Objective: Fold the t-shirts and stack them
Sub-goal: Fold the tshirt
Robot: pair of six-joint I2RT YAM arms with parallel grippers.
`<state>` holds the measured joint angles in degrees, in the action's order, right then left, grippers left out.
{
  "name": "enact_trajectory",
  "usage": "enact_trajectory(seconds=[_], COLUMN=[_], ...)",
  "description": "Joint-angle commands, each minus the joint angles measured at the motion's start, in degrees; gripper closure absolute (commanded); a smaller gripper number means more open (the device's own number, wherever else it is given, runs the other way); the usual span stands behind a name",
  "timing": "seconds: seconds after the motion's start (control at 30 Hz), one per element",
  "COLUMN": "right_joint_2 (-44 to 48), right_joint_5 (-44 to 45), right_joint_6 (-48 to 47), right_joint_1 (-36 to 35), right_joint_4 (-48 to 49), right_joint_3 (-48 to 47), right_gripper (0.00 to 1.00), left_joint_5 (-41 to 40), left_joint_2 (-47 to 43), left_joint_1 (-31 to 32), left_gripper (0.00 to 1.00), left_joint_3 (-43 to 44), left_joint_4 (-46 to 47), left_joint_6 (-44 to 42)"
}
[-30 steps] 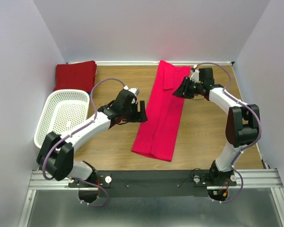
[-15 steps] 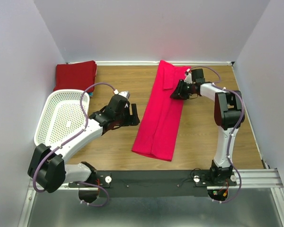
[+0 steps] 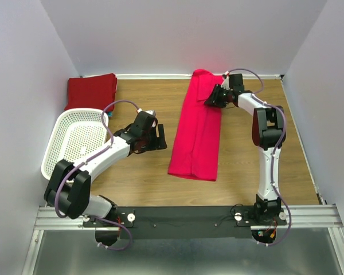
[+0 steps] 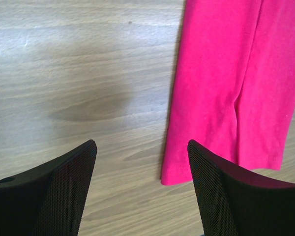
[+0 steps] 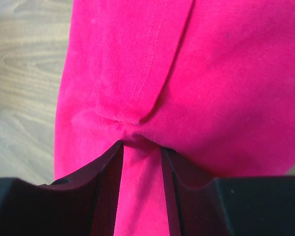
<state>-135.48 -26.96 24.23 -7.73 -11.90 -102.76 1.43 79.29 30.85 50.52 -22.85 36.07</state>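
White perforated basket (image 3: 74,140) at left on wooden table (image 3: 137,177), pale walls (image 3: 160,34)

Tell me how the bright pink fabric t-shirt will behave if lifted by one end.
Likely floppy: the bright pink fabric t-shirt puckers beneath the right gripper, so it should drape and hang. Probably light, being thin folded cloth. Pushed along the wooden table, it may bunch rather than slide.

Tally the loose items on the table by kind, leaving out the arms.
T-shirts: 2, the pink t-shirt and the dark red t-shirt
Baskets: 1, the white basket
Total: 3
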Motion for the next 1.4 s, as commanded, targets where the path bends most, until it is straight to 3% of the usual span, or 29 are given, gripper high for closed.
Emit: enact_trajectory(seconds=[0.0,0.23,0.37,0.6,0.8,1.13,1.37], right_joint_2=[-2.3,9.3,24.6,43.2,59.1,61.0,57.5], right_joint_5=[5.3,3.1,4.4,17.7,18.4,18.2,18.3], right_joint_6=[0.3,2.6,2.3,0.6,8.8,15.8,16.2], right_joint_1=[1.2,0.9,-0.5,-7.6,-14.3,-24.0,-27.0], right_joint_4=[-0.8,-0.8,-2.2,-23.0,-27.8,-29.6,-28.1], right_joint_3=[-1.7,12.8,22.6,37.5,55.6,62.0,61.3], right_gripper=[0.55,0.51,0.36,0.32,0.32,0.34,0.45], left_joint_5=[2.7,6.7,6.4,1.9,0.2,-1.0,-1.0], left_joint_2=[1.5,2.4,3.9,6.9,8.5,10.8,11.7], left_joint_1=[-0.1,1.1,4.5,11.0,14.8,17.0,17.6], left_gripper=[0.18,0.18,0.18,0.22,0.23,0.26,0.26], left_joint_3=[3.5,3.0,2.7,2.7,2.8,4.1,4.2], left_joint_4=[0.7,-0.1,-2.5,-6.1,-7.4,-8.2,-8.2], left_joint_6=[-0.7,-2.1,-3.2,-3.6,-2.0,-1.2,-1.2])
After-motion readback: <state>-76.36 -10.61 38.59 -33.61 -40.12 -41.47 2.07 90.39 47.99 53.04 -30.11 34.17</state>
